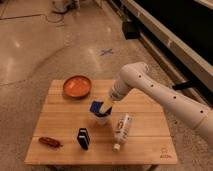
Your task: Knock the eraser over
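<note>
The eraser [83, 138] is a small black block with a blue-grey strip, standing upright near the front of the wooden table [145, 150]. My gripper [104, 108] hangs over the blue-topped white cup [99, 114] at the table's middle, behind and to the right of the eraser and apart from it. The white arm reaches in from the right.
A white bottle [121, 130] lies on its side to the right of the eraser. An orange bowl [77, 86] sits at the back left. A red-brown elongated object [50, 142] lies at the front left. Speckled floor surrounds the table.
</note>
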